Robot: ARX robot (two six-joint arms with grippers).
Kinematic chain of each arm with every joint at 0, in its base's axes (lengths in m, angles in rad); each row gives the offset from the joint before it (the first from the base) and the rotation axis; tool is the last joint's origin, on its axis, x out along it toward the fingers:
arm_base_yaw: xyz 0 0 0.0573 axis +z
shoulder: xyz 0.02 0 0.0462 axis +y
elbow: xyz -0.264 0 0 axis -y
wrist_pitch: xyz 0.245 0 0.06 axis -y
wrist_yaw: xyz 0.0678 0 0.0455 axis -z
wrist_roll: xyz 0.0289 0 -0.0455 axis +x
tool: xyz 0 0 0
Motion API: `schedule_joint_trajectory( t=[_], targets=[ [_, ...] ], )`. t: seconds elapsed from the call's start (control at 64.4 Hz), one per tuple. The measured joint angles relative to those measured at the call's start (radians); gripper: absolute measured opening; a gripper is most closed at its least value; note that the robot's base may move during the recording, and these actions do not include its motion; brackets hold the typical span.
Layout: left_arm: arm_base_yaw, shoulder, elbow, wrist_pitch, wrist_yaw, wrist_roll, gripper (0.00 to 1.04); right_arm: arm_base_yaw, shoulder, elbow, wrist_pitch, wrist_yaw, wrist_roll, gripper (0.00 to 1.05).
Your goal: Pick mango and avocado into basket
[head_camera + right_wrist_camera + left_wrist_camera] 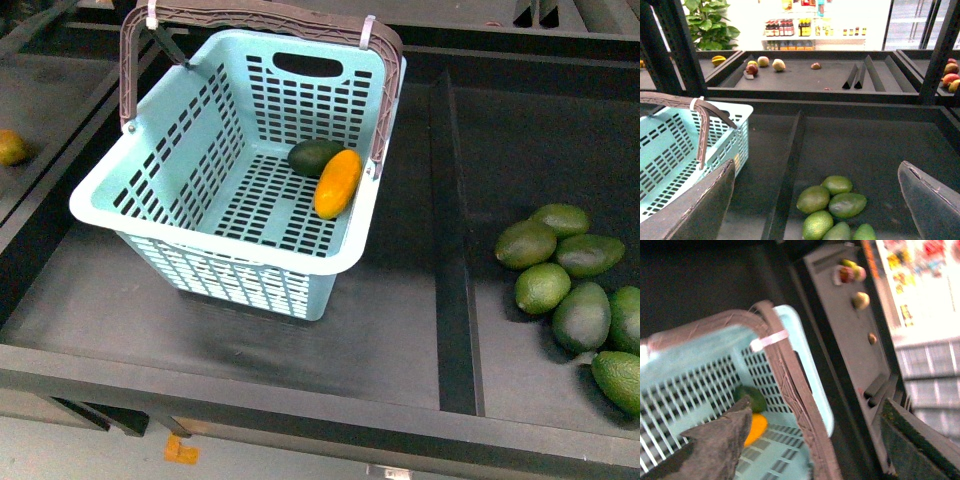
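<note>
Wide-spread right fingers (705, 210) hover empty above loose green fruit (832, 205), left grip unreadable, while yellow-orange oval mango (338, 183) and dark green avocado (313, 156) touch inside the teal slotted basket (215, 245); retreat high, clearing its handle.

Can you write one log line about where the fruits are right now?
mango: in basket | avocado: in basket, touching mango | right gripper: open, empty | left gripper: unclear

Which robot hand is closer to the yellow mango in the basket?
Left. The left gripper hangs right over the basket, with the mango just beneath one finger. The right gripper is out beside the basket, above the green fruits.
</note>
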Motion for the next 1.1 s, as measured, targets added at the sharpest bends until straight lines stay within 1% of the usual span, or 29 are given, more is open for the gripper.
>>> schedule_joint_trajectory(
  t=[0.031,0.047,0.078,0.093,0.14,0.186,0.202,0.28,0.559,0.637,0.683,0.73,0.777,1.103],
  targets=[
    [0.015,-0.036,-0.084,0.137,0.014,0.188,0.56,0.0,0.0,0.0,0.0,0.0,0.0,0.96],
    [0.023,-0.058,-0.121,0.19,0.018,0.253,0.52,0.0,0.0,0.0,0.0,0.0,0.0,0.96],
    [0.038,-0.104,-0.18,0.261,0.025,0.414,0.45,0.0,0.0,0.0,0.0,0.0,0.0,0.96],
    [0.042,-0.115,-0.192,0.274,0.027,0.429,0.43,0.0,0.0,0.0,0.0,0.0,0.0,0.96],
    [0.066,-0.179,-0.263,0.316,0.045,0.568,0.33,0.0,0.0,0.0,0.0,0.0,0.0,0.96],
    [0.085,-0.229,-0.334,0.333,0.061,0.638,0.22,0.0,0.0,0.0,0.0,0.0,0.0,0.96],
    [0.087,-0.235,-0.345,0.335,0.064,0.646,0.2,0.0,0.0,0.0,0.0,0.0,0.0,0.96],
    [0.108,-0.296,-0.449,0.346,0.096,0.697,0.02,0.0,0.0,0.0,0.0,0.0,0.0,0.96],
    [0.176,-0.542,-0.672,0.326,0.155,0.727,0.02,0.0,0.0,0.0,0.0,0.0,0.0,0.96],
    [0.19,-0.563,-0.734,0.372,0.174,0.729,0.02,0.0,0.0,0.0,0.0,0.0,0.0,0.96],
    [0.201,-0.605,-0.766,0.346,0.188,0.73,0.02,0.0,0.0,0.0,0.0,0.0,0.0,0.96],
    [0.236,-0.645,-0.782,0.321,0.239,0.732,0.02,0.0,0.0,0.0,0.0,0.0,0.0,0.96],
    [0.264,-0.706,-0.8,0.286,0.243,0.732,0.02,0.0,0.0,0.0,0.0,0.0,0.0,0.96],
    [0.268,-1.038,-0.867,0.023,0.251,0.734,0.02,0.0,0.0,0.0,0.0,0.0,0.0,0.96]
  ],
)
